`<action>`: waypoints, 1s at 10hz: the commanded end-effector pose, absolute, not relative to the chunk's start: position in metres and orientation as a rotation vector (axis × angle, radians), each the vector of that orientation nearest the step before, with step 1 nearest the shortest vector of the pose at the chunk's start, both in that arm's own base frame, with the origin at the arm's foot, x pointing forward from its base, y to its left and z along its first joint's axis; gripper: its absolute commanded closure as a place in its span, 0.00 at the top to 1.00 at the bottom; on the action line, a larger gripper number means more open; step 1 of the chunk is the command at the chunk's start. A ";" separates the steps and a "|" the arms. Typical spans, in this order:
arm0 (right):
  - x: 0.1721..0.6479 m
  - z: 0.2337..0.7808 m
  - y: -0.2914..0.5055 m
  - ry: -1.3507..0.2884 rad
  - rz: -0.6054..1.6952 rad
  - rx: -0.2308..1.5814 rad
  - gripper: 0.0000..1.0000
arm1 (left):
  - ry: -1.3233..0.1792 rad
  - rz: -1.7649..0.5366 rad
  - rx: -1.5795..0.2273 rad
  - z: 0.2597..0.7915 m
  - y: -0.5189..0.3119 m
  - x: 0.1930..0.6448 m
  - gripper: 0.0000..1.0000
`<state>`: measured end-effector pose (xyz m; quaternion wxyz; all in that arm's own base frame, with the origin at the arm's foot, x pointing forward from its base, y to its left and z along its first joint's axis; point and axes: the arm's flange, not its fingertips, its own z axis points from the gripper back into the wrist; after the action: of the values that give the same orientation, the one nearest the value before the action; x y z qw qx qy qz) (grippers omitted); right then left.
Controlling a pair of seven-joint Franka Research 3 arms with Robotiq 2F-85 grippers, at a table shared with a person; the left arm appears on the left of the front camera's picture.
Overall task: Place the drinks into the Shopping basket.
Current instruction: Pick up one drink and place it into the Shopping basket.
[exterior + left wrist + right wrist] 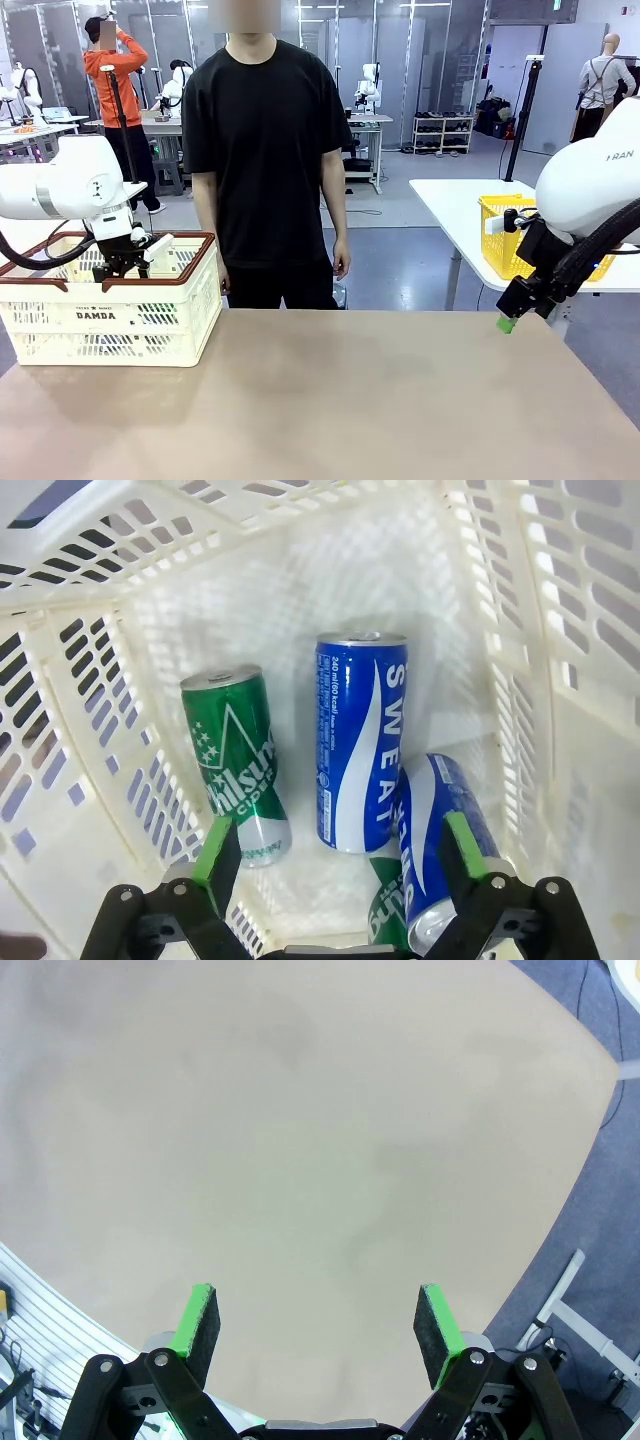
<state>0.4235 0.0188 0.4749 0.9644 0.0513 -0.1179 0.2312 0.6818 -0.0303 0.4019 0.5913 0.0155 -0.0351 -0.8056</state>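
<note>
From the front, the left hand (pixel 122 268) hangs just inside the cream basket (pixel 110 318), which sits at the left end of the tan counter (pixel 360 400). It is low over the basket's inside, the natural place to let a drink go so that it drops a short way rather than falls. The right hand (pixel 510 322) is over the counter's far right corner, raised and tilted down, well apart from the basket and out of the other arm's way. A person (pixel 268 160) stands at the far side, arms down, taking no part.

The left wrist view looks straight down into the basket (pixel 300 600). The hand (pixel 340 852) is released, its green pads (pixel 218 852) spread wide with nothing between them. Below lie a green can (pixel 236 760) and a blue can (pixel 358 740), side by side on the floor. A second blue can (pixel 440 845) lies beside them toward the right wall, and part of another green can (pixel 385 905) shows under it. They lie loose and tumbled, as dropped things do.

In the right wrist view the hand (pixel 316 1328) is likewise released, with bare counter (pixel 300 1130) under it. With four cans already in the basket, the job looks finished or nearly so.
</note>
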 end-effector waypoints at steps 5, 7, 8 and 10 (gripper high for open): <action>0.424 0.476 0.018 -0.235 0.480 0.103 0.97 | -0.079 -1.872 0.028 0.396 -0.030 0.682 1.00; 0.424 0.476 0.018 -0.235 0.480 0.103 0.97 | -0.079 -1.872 0.028 0.396 -0.030 0.682 1.00; 0.424 0.476 0.018 -0.235 0.480 0.103 0.97 | -0.079 -1.872 0.028 0.396 -0.030 0.682 1.00; 0.424 0.476 0.018 -0.235 0.480 0.103 0.97 | -0.079 -1.872 0.028 0.396 -0.030 0.682 1.00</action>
<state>0.4235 0.0188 0.4749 0.9644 0.0513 -0.1179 0.2312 0.6824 -0.0305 0.3957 0.5913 0.0117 -0.0326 -0.8057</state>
